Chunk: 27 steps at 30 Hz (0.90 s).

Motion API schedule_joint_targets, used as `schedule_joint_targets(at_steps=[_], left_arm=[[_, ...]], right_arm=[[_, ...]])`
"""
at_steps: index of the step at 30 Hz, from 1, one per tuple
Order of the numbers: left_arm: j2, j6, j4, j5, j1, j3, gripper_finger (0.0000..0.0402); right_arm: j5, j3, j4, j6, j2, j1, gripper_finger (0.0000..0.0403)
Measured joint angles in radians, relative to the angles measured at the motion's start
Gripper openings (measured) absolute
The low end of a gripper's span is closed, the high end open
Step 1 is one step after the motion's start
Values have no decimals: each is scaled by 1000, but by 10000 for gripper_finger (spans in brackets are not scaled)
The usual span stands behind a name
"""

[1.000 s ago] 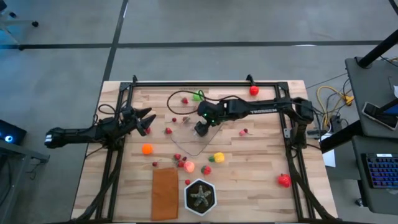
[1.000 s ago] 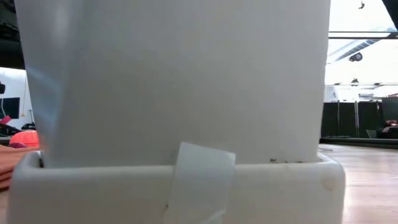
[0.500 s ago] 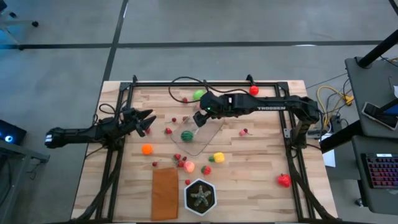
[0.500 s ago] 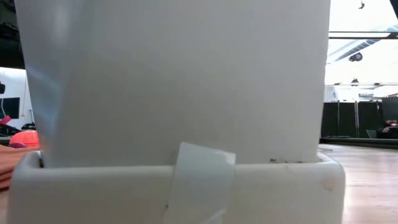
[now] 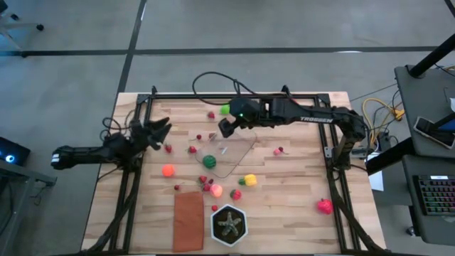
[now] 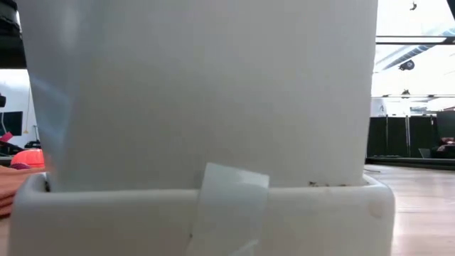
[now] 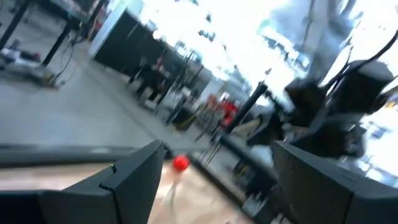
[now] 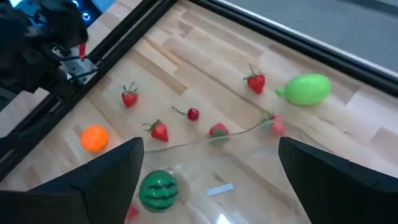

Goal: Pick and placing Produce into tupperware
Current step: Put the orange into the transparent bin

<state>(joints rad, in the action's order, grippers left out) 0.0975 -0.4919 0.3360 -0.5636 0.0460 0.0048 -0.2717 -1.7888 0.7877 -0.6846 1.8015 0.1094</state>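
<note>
The clear tupperware (image 5: pixel 233 155) lies mid-table. A striped dark green watermelon (image 5: pixel 210 161) lies in it near its left end and also shows in the right wrist view (image 8: pixel 157 190). My right gripper (image 5: pixel 226 126) hangs open and empty above the tupperware's far rim (image 8: pixel 210 149). My left gripper (image 5: pixel 160 129) is open and empty at the table's left, tipped up toward the room (image 7: pixel 217 152). Loose produce lies around: an orange (image 5: pixel 168 170), a green fruit (image 5: pixel 226 109), strawberries (image 8: pixel 159 130), a cherry (image 8: pixel 193 114), a yellow piece (image 5: pixel 249 180).
A white hexagonal pot with a green star-shaped plant (image 5: pixel 229 225) and a flat orange-brown rectangle (image 5: pixel 188 220) lie at the near edge. A red ball (image 5: pixel 290 103) sits at the far rail and a strawberry (image 5: pixel 325 206) near right. A white object (image 6: pixel 199 107) blocks the low view.
My right gripper has moved from over the tupperware toward the table's far edge. The watermelon, hidden under it a second ago, now lies in the tupperware and has shifted slightly toward the near left. My left gripper has moved a little toward the far edge.
</note>
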Motion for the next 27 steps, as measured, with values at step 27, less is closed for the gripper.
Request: schedule_joint_targets(at_steps=[27], left_arm=[[310,94,-955,172,0,571,288]], right_arm=[[-32,-37,125,5,0,0,365]])
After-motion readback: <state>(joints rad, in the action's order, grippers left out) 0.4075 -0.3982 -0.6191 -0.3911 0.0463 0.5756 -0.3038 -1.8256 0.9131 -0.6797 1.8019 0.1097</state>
